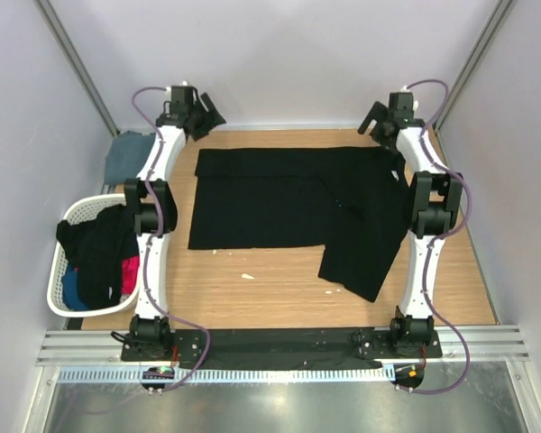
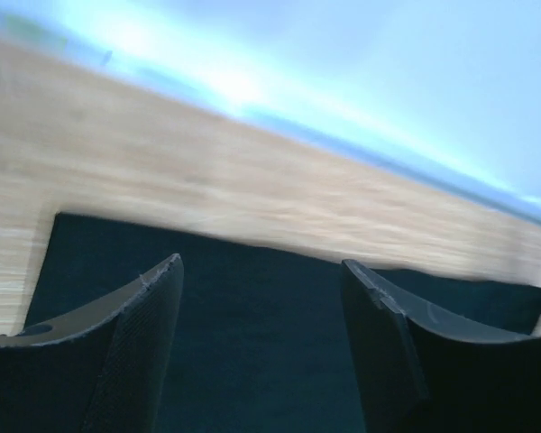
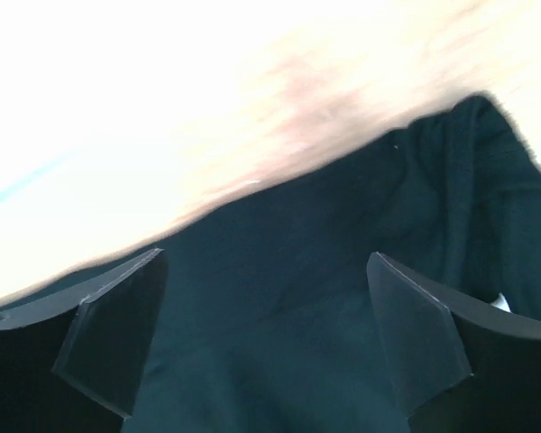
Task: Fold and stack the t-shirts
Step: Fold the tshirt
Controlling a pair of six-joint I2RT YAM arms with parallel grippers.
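Observation:
A large black t-shirt [image 1: 288,203] lies spread flat on the wooden table, one part folded over and hanging down toward the near right. My left gripper [image 1: 207,115] hovers open above the shirt's far left corner; the left wrist view shows its fingers [image 2: 153,334] wide apart over black cloth [image 2: 261,334]. My right gripper [image 1: 376,120] hovers open above the far right corner; its wrist view shows black cloth [image 3: 279,307] between the spread fingers [image 3: 415,334]. A slate grey-blue shirt [image 1: 126,153] lies folded at the far left. Both grippers hold nothing.
A white laundry basket [image 1: 72,262] with black, red and blue clothes stands at the table's left edge. White walls enclose the table on three sides. A small white scrap [image 1: 247,276] lies on the wood near the shirt's front edge.

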